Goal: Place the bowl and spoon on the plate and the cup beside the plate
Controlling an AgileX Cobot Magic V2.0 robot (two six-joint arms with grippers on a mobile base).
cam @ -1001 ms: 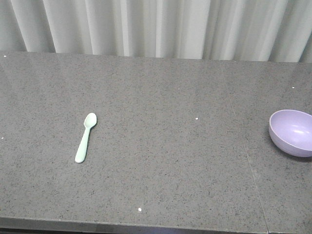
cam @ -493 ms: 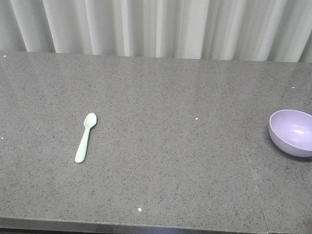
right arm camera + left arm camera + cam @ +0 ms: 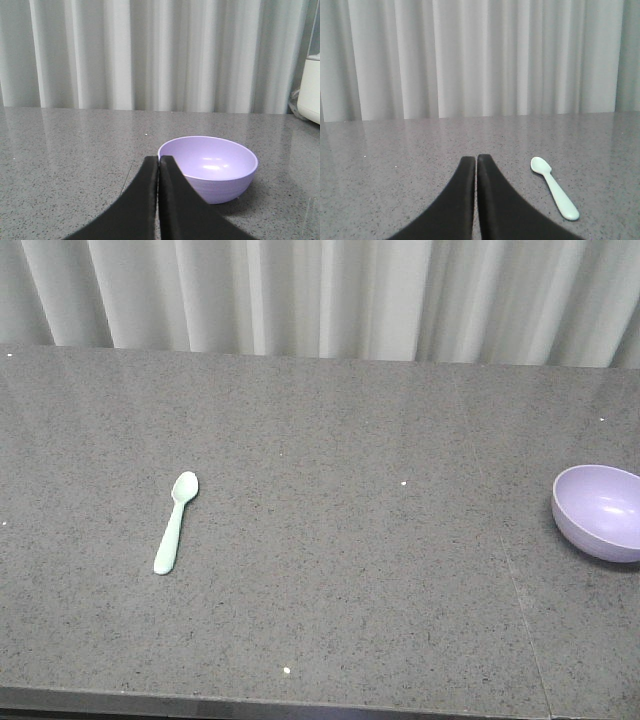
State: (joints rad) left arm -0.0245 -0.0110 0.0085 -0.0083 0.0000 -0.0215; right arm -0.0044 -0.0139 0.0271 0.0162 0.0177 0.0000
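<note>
Grey tabletop [image 3: 340, 420] open between spoon [image 3: 175, 523], left, and bowl [image 3: 600, 512] at right frame edge; my left gripper [image 3: 476, 161], right gripper [image 3: 159, 161] pinched closed, empty; nothing moved since.

No text, label, brand, number or sign can be read in any of the views. The spoon [image 3: 175, 526], the bowl [image 3: 600, 515], the bench [image 3: 350, 430] and the curtain [image 3: 300, 295] all show plain surfaces of one colour, with no print on them. The white object [image 3: 310, 90] at the right edge of the right wrist view is cut off by the frame, and no writing can be made out on the part that shows.
</note>
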